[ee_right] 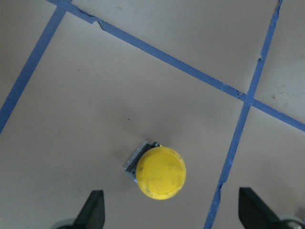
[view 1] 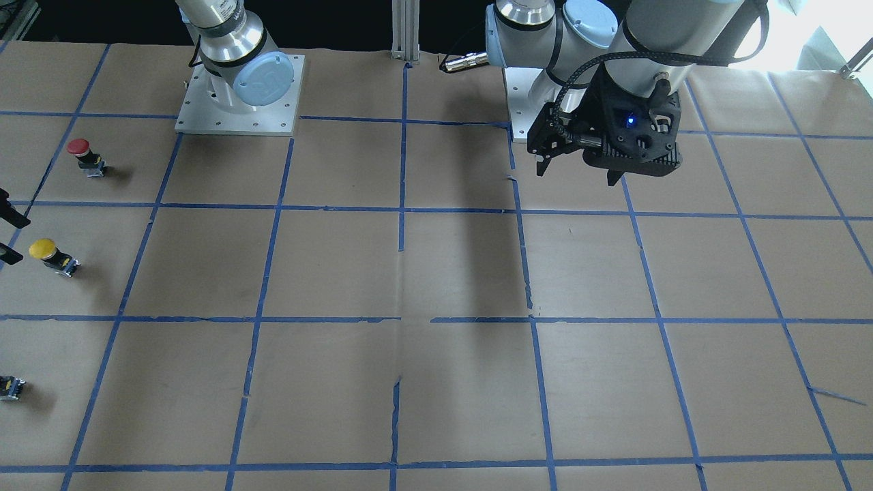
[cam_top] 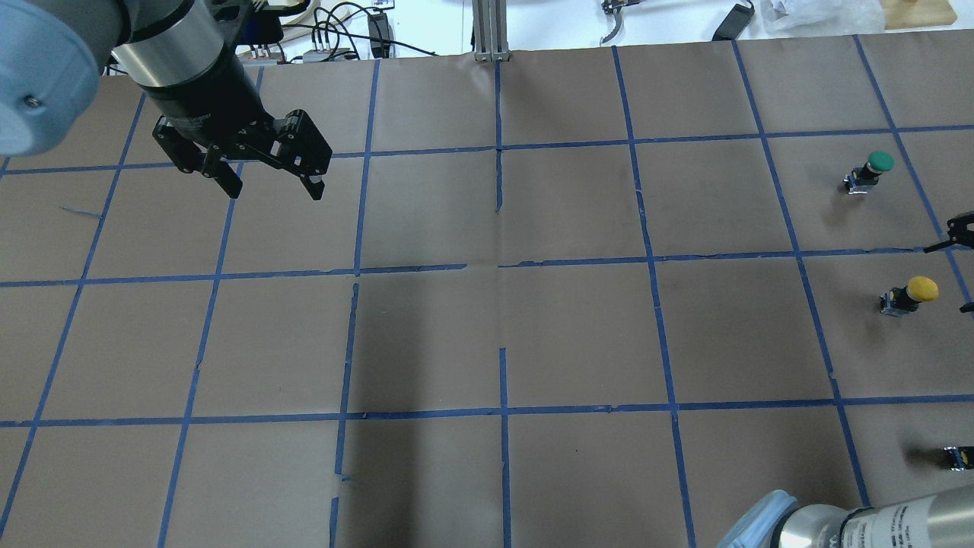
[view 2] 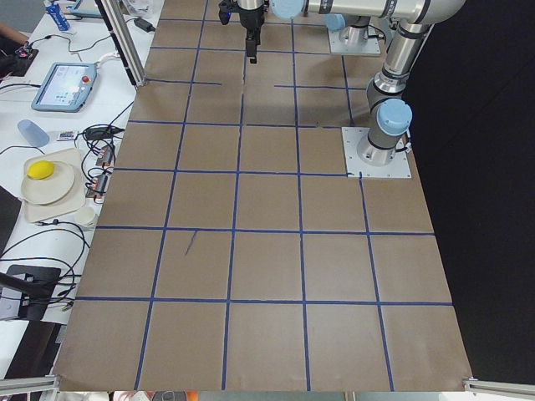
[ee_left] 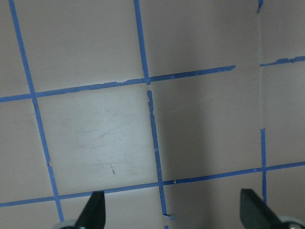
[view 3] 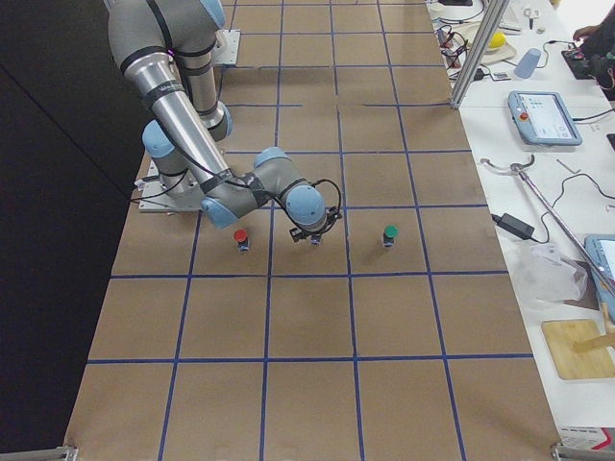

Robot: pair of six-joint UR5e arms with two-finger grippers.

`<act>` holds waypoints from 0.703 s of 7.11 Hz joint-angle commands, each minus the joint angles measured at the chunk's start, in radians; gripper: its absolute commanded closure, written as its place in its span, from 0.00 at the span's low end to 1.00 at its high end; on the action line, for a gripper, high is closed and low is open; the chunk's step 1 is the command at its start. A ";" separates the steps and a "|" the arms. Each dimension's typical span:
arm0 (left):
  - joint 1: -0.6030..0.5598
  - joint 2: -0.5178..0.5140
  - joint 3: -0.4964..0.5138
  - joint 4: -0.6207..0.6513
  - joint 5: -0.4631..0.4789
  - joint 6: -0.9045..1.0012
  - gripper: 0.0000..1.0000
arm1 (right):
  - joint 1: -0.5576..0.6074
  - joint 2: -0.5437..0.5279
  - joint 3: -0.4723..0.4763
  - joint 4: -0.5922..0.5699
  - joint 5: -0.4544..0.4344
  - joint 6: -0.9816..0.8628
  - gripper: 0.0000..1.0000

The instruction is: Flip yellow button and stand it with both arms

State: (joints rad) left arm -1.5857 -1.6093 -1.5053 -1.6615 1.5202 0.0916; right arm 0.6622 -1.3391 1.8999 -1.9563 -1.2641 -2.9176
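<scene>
Button point(ee_right: 160, 172): light, rigid, probably slick; stood near the right edge.
Hold: I judged the neck point(cam_top: 904, 297) best.
My right gripper point(ee_right: 171, 210): apart, above it.
My left gripper point(cam_top: 274, 190): apart, empty.

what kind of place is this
Probably a robotics lab: left arm and right arm bolted to a paper-covered table with a blue tape grid, plus a teach pendant and cables on a side bench.

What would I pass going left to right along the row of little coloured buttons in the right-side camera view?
Red button → the open jaws of the right arm, hanging over the yellow button and mostly hiding it in this view → green button.
</scene>
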 commanded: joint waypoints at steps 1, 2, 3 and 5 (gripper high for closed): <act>-0.003 0.040 0.005 0.018 -0.014 -0.006 0.00 | 0.046 -0.061 -0.069 0.083 -0.014 0.153 0.01; -0.010 0.114 -0.028 0.011 -0.012 -0.036 0.00 | 0.101 -0.090 -0.128 0.141 -0.052 0.263 0.02; -0.004 0.158 -0.082 0.020 -0.012 -0.038 0.00 | 0.169 -0.104 -0.213 0.214 -0.079 0.399 0.01; 0.006 0.215 -0.221 0.140 -0.011 -0.076 0.00 | 0.305 -0.110 -0.373 0.389 -0.113 0.701 0.01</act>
State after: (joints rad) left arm -1.5871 -1.4332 -1.6429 -1.6137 1.5088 0.0383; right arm 0.8773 -1.4426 1.6313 -1.6772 -1.3512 -2.4105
